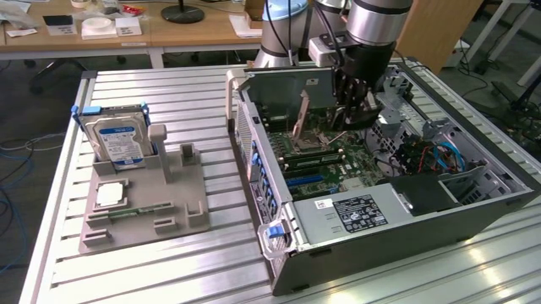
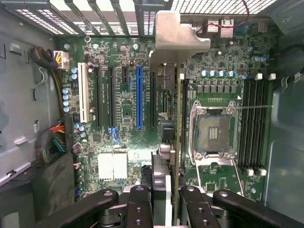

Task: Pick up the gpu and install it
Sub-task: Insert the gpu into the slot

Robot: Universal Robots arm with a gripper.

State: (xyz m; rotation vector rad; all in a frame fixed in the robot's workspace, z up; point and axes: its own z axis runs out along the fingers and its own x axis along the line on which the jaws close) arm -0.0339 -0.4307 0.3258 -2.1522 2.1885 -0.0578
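While I watch from afar, my fingers sit partly closed, pinching the gpu edge-on above the motherboard inside the open computer case. Its grey bracket lies farthest from my fingers, near the rear slots. Beside the case, a grey holder carries the hard drive. I cannot tell whether the card's lower edge meets a slot.

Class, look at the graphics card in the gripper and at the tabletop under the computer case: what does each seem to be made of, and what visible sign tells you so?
gpu: seemingly circuit board, seen edge-on and thin; its bracket looks like matte grey sheet metal, with bent tabs. Tabletop: probably aluminium, silvery with long slots and bright reflections.
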